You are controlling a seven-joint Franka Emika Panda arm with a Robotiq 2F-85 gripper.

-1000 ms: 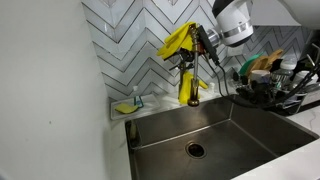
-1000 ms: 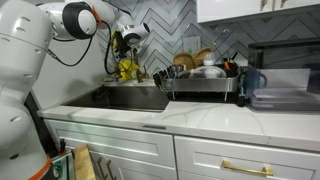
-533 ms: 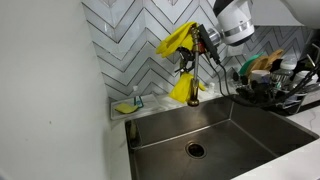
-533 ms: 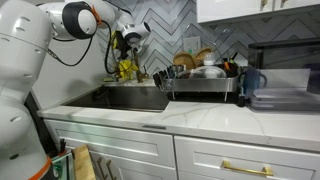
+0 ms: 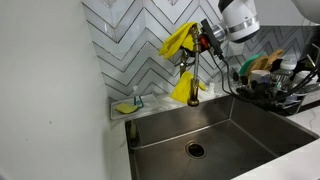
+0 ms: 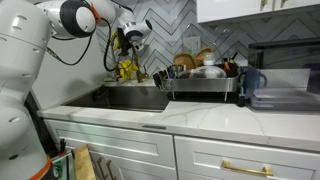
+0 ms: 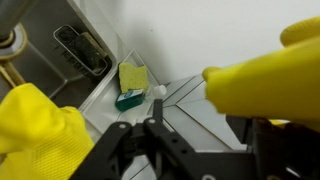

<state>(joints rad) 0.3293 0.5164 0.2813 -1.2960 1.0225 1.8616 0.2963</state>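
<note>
Gripper (image 5: pixel 201 40) pulled back frm yellow glove (image 5: pixel 178 42) abv steel sink (image 5: pixel 250 125), chevron-tile wall (image 5: pixel 130 40); fingers unclear.

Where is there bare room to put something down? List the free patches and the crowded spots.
Free: the sink basin around the drain, and the counter in front of the dish rack. Crowded: the rack itself, the faucet draped with yellow gloves, and the back corner with the sponge.

The white countertop (image 6: pixel 205 113) holds a steel sink (image 5: pixel 230 125). Behind the sink's corner lies what looks like a yellow sponge (image 5: pixel 124 107); beside the sink stands a dish rack (image 6: pixel 200 88).
</note>
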